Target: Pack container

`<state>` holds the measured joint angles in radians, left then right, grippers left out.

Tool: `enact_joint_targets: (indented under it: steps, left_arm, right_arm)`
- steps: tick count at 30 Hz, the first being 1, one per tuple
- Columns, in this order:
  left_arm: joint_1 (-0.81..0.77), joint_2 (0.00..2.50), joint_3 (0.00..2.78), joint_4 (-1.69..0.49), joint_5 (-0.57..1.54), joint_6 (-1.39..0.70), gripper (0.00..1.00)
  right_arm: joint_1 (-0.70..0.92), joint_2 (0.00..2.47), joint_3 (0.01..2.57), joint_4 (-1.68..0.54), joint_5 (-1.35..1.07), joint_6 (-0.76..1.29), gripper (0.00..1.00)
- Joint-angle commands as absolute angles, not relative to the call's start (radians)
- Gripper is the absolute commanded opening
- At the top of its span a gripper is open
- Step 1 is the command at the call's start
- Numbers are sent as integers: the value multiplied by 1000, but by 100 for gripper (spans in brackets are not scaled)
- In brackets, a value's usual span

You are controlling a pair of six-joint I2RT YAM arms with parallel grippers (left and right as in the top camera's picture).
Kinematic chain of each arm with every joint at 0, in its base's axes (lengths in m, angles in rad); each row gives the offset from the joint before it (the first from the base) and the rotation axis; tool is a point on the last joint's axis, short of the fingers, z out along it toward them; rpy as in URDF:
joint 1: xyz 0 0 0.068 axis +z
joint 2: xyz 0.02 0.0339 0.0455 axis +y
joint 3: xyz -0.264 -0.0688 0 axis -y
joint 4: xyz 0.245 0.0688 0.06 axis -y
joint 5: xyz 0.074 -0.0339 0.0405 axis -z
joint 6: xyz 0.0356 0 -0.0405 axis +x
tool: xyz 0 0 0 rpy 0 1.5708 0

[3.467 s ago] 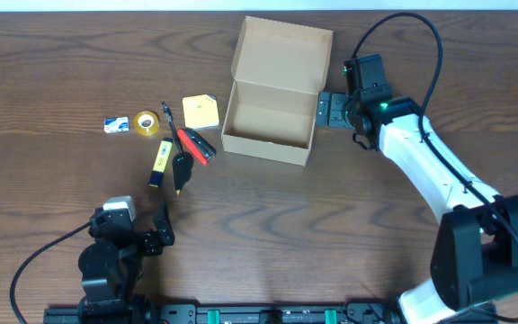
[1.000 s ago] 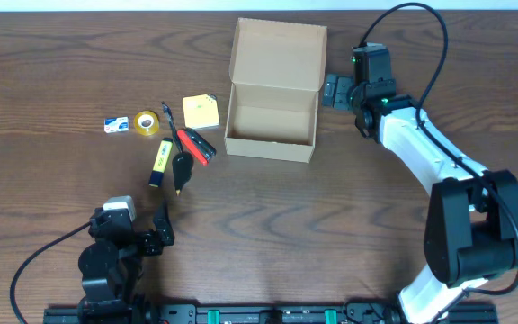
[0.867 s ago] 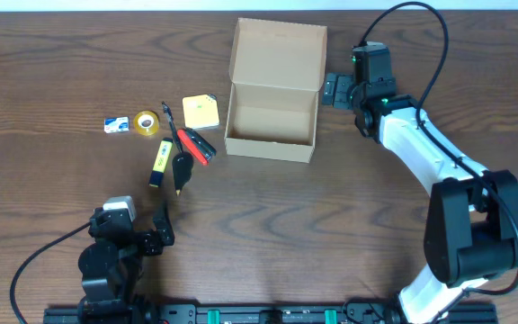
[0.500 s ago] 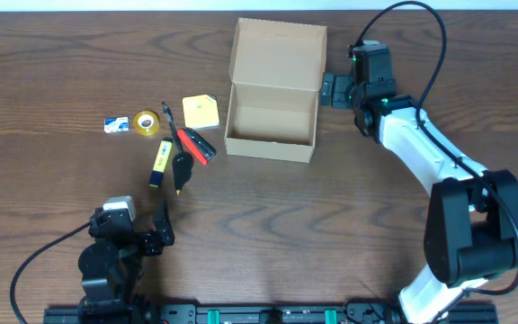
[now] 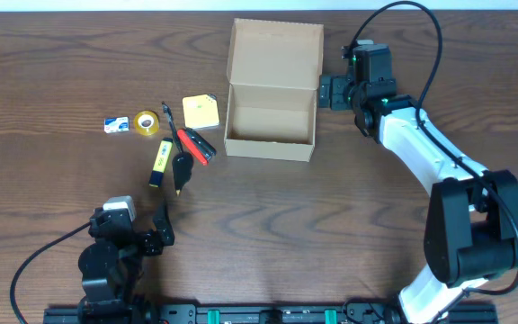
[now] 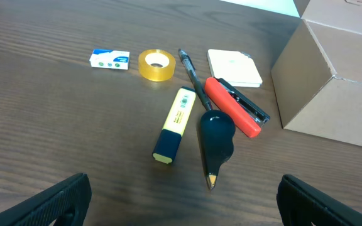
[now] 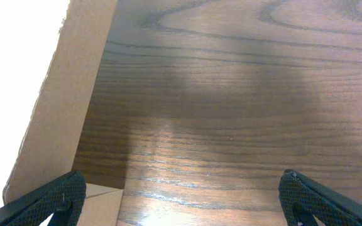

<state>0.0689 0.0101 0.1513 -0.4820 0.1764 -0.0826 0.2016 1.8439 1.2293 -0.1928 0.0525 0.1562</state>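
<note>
The container (image 5: 270,142) is a tan cardboard box standing at the table's far middle, its flap lid (image 5: 276,50) up and its inside bare. My right gripper (image 5: 325,92) is open just off the box's right wall. In the right wrist view the lid (image 7: 68,94) rises at the left and the right gripper (image 7: 184,198) has only wood between its fingers. My left gripper (image 5: 160,230) rests open near the front left. From the left wrist view the left gripper (image 6: 182,204) faces the stationery, with the container (image 6: 332,88) at the right.
Left of the box lie a white eraser (image 6: 110,59), a yellow tape roll (image 6: 156,64), a yellow notepad (image 6: 234,67), a red stapler (image 6: 234,108), a yellow highlighter (image 6: 175,125) and a black bulb-handled tool (image 6: 215,135).
The box, skewed a few seconds ago, now sits squarer to the table. My right gripper has moved toward the far edge along its right wall. The left arm has not moved.
</note>
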Motion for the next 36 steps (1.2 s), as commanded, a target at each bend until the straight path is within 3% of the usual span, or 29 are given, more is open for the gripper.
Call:
enact_joint_targets:
  steps: [1, 11, 24, 36]
  left_arm:
    - [65, 4, 136, -482, 176, -93, 95]
    - [65, 4, 136, -482, 176, -93, 95]
    - [65, 4, 136, -482, 176, -93, 95]
    - [65, 4, 136, -482, 176, -93, 95]
  right_arm:
    - [197, 1844, 1229, -190, 43, 112, 99]
    - [196, 1844, 1229, -176, 41, 88, 99]
    - [196, 1844, 1229, -429, -38, 103, 99]
    - [197, 1844, 1229, -509, -38, 187, 99]
